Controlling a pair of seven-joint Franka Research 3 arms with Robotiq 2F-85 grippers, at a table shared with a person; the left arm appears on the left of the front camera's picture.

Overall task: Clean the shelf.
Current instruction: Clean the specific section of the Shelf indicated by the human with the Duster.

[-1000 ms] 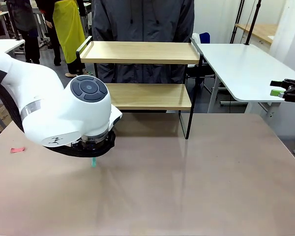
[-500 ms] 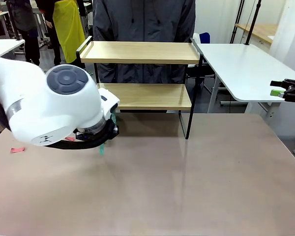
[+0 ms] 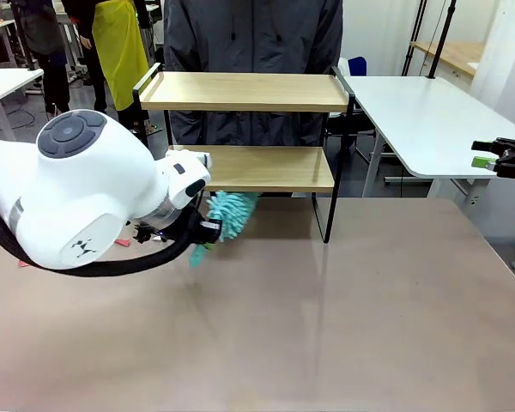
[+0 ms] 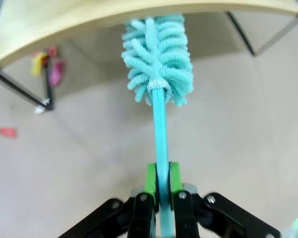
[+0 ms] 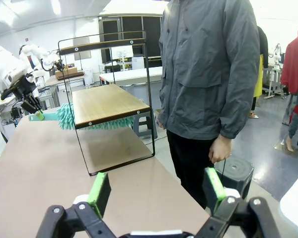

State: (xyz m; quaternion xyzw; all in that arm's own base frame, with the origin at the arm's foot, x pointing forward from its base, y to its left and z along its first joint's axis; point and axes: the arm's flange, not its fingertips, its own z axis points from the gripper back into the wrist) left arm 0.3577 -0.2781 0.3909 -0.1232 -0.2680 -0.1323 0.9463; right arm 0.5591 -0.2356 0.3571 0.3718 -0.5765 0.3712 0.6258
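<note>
Clamping the duster (image 4: pixel 159 54) handle, the left fingers (image 4: pixel 150 179) should lift its head from under the shelf's (image 3: pixel 240 91) lower board, far-middle on the table (image 3: pixel 369 326); the right fingers (image 5: pixel 100 194) stand apart.

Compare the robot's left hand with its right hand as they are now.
The left hand is shut on the handle of a teal duster; the right hand is open and holds nothing. The left hand sits close in front of the shelf, with the duster's head at its lower board; the right hand hangs far off to the right, away from the shelf. Both are black with green pads.
</note>
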